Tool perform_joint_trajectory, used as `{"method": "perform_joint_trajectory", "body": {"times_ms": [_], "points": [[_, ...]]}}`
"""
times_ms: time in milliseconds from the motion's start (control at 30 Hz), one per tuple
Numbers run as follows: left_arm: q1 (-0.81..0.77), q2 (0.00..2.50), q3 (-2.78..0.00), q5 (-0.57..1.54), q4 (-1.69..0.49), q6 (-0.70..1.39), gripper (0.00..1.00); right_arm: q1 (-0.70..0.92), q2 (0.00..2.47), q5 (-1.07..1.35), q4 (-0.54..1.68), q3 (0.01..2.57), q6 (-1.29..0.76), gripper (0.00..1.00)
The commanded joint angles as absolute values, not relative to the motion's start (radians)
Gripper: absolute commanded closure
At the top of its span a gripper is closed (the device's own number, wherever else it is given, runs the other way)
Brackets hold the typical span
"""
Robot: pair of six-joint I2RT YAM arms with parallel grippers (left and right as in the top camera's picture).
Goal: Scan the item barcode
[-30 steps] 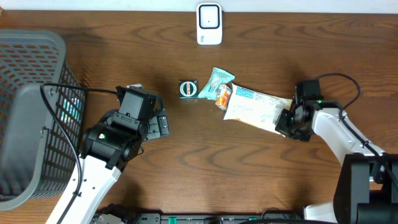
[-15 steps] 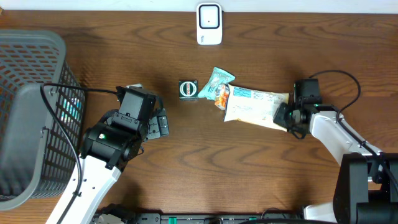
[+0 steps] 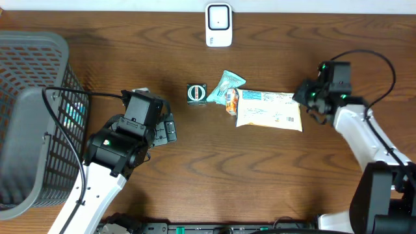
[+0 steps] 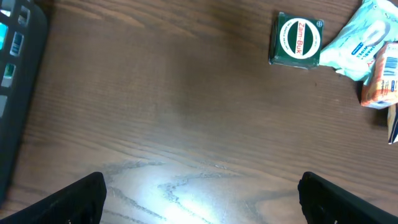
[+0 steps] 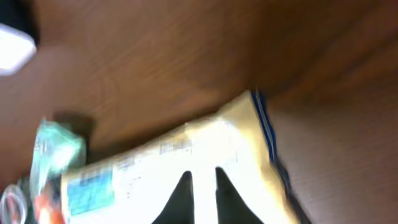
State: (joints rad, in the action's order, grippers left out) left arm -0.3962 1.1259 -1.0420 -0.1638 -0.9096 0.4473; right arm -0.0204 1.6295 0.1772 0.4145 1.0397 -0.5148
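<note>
Now the right gripper (image 3: 301, 99) has its jaws nearly shut above the nearest edge of the white snack packet (image 3: 268, 110), with nothing held yet. The packet lies flat on the table (image 3: 260, 169) and stretches away from the fingertips toward the other goods.

The step in hand, as I judge it, is shifting this packet along the table toward the teal pouch and the orange pack. To do it well:
- Take a firm pinch on the sealed edge, since a thin film bag will likely buckle.
- Keep it low on the table while turning.
- Stop once it rests against the neighbouring packs.

The barcode sits on the upper face.

The left gripper (image 4: 200, 198) hangs with its jaws wide apart and nothing between them, the green tin (image 4: 297, 40) well ahead of it.

Count:
- one white snack packet
- one teal pouch (image 3: 229, 82)
- one orange pack (image 3: 232, 101)
- one green tin
- one scanner
- one grey basket (image 3: 39, 40)
</note>
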Motion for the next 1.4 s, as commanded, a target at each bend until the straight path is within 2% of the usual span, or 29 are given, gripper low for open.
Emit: {"method": "perform_joint_trajectory", "body": {"times_ms": [0,167,400,700,1000,1367], "points": [[-0.393,1.13,-1.046,-0.181,-0.912,0.445,0.02,-0.018,1.63,0.239,0.585,1.103,-0.445,0.96],[-0.393,1.13,-1.046,-0.18,-0.912,0.445,0.02,0.001,1.633,0.23,0.81,1.085,-0.384,0.99],[-0.393,1.13,-1.046,-0.181,-0.912,0.445,0.02,0.051,1.633,0.102,0.803,0.961,-0.396,0.99],[-0.393,1.13,-1.046,-0.181,-0.912,0.445,0.02,0.054,1.634,0.096,0.538,0.793,-0.538,0.95],[-0.393,1.13,-1.046,-0.181,-0.912,0.445,0.02,0.056,1.635,0.094,0.4,0.776,-0.546,0.94],[-0.393,1.13,-1.046,-0.181,-0.912,0.445,0.02,0.056,1.654,0.095,0.027,0.776,-0.546,0.91]]}}
